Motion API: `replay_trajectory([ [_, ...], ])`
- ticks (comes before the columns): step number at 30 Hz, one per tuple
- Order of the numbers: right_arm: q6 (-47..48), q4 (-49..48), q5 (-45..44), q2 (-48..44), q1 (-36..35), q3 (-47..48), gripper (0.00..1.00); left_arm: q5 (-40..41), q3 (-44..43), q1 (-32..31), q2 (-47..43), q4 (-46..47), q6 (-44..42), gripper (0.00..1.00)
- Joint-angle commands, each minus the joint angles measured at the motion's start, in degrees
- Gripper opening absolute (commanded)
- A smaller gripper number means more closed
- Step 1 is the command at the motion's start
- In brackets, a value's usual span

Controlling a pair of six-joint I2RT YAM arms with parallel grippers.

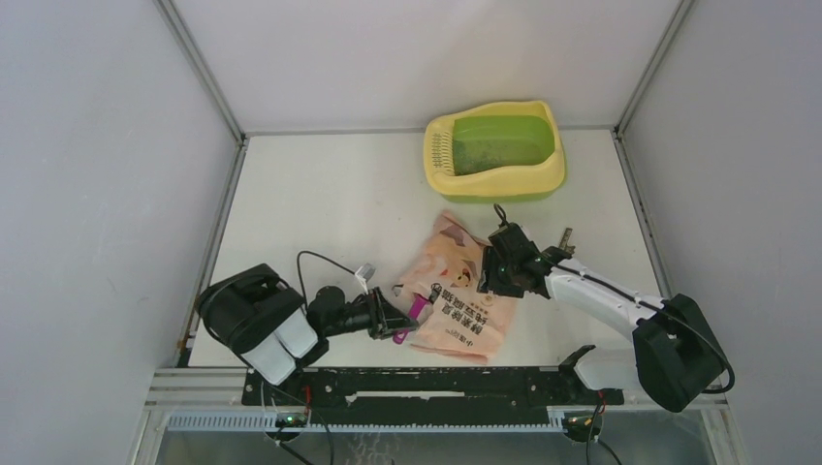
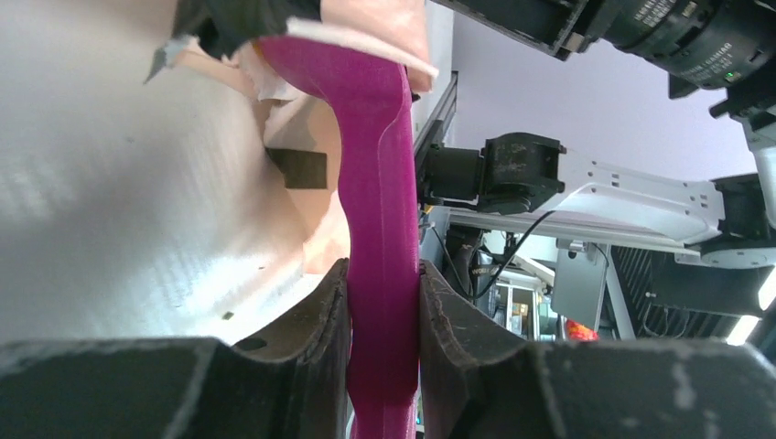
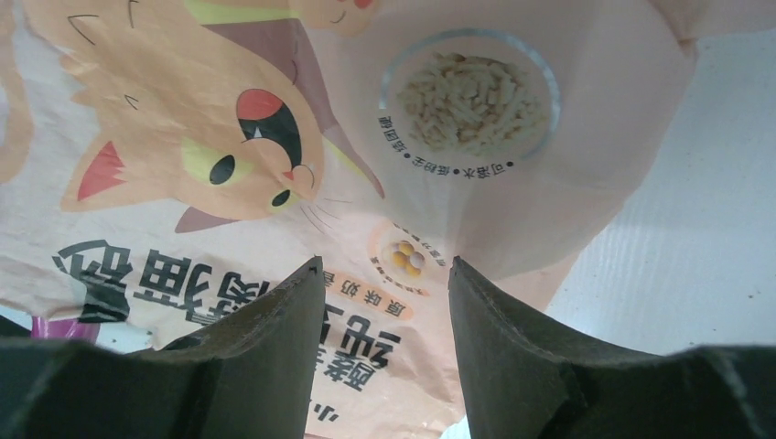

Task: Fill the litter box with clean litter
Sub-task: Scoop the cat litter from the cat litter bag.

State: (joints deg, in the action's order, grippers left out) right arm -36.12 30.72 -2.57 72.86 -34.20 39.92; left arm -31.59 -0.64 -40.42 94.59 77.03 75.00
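So the left fingers (image 2: 384, 306) are clamped on the handle of the magenta scoop (image 2: 371, 137) — both pads tight against it, no gap. The scoop's head end goes in under the lip of the bag (image 1: 456, 291), which lies flat on the desk (image 1: 320, 213) just in front of the arms. Imo the step in hand is digging a scoopful out of the bag.

To do it well:
- Keep the scoop low and push along the bag's length, not down into the desk.
- Tip the bowl up before pulling out so nothing spills at the mouth.
- The bag looks floppy, so it'll prob slide or fold unless the other arm pins it or lifts the lip.

Over on the bag's far right part, the right fingers (image 3: 384, 274) are parted a fair bit w/ nothing between them — the bag's print shows through the gap. Can't tell if the tips touch the bag.

Then the box (image 1: 504, 181): it's at the far edge of the desk, beyond the bag, well apart from both sets of fingers, grille end to the left. The litter (image 1: 494, 150) in it is only a thin scatter of dark specks on the green basin, so filling looks barely begun. It's a long carry from bag to box, so keep the scoop level.
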Motion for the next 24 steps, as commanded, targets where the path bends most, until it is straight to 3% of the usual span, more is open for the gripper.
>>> replay_trajectory([
  [1, -2.0, -2.68, -0.03, -0.5, -0.86, 2.01, 0.6, 2.13, 4.19, -2.41, -4.22, 3.51, 0.39, 0.02],
  [15, -1.64, -0.48, -1.79, -2.35, -0.8, 3.16, 0.6, 5.52, 11.16, -6.39, -21.93, -0.65, 4.62, 0.02],
  [20, -1.13, 0.36, -2.04, -3.3, 0.07, 3.58, 0.6, 6.06, 10.43, -7.16, -32.26, -12.66, 3.02, 0.02],
  [24, -0.44, 0.87, -1.79, -4.33, 1.16, 3.58, 0.6, 6.42, 9.0, -7.31, -45.4, -26.47, 1.64, 0.02],
])
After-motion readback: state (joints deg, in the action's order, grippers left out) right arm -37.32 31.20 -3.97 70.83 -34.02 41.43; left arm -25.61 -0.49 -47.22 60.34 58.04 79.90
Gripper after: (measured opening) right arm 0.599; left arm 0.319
